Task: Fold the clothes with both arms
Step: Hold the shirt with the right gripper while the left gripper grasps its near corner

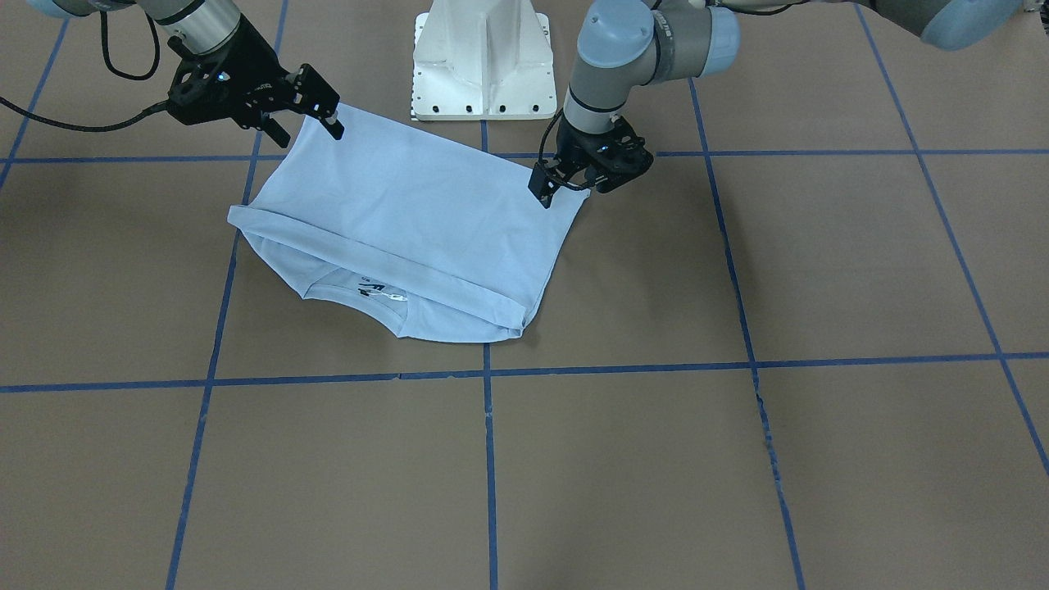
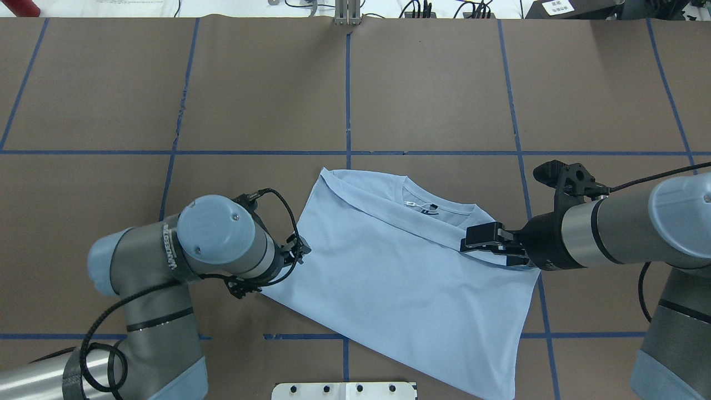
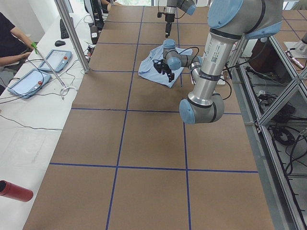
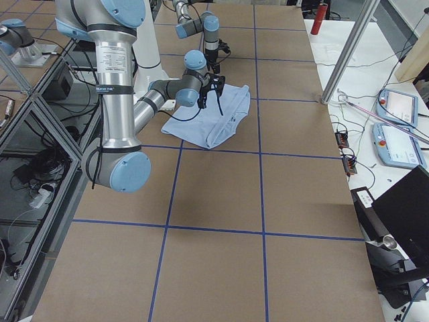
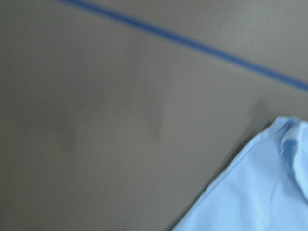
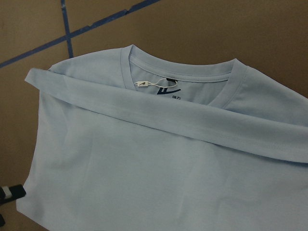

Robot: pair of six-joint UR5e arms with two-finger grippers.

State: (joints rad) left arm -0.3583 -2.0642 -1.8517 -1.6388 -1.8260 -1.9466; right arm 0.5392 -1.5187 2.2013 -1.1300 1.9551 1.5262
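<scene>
Brown sheeting covers the whole counter [image 2: 111, 83], ruled into big squares by blue tape lines [image 2: 348, 100], and the light blue T-shirt [image 1: 410, 213] lies at an angle across the centre line, just in front of the white pedestal [image 1: 482, 57]. It is folded flat, with its lower part brought up so the hem band crosses just below the collar [image 6: 178, 72], where a white tag [image 6: 143, 83] and a dark logo show. Over on the robot's left, the left tool [image 1: 572, 187] sits at the shirt's corner, and its jaws look spread with nothing between them. Its wrist camera is blurred and gives only bare counter, a tape line and a corner of blue cloth. The right tool [image 1: 307, 131] is at the opposite corner on the robot's side, with its jaws apart and released, and the cloth lies loose below it. Whether either fingertip touches the fabric, I cannot tell. Along the counter's far edge runs a white side desk [image 3: 29, 124], with two pendants [image 3: 29, 81], loose cables and a red bottle [image 3: 14, 190]. A person [image 3: 9, 38] in a dark sleeve sits at it. An aluminium post [image 3: 72, 33] rises at the counter's edge. Behind the robot there is open metal framing [image 3: 283, 96], with more cables on the floor beneath.
</scene>
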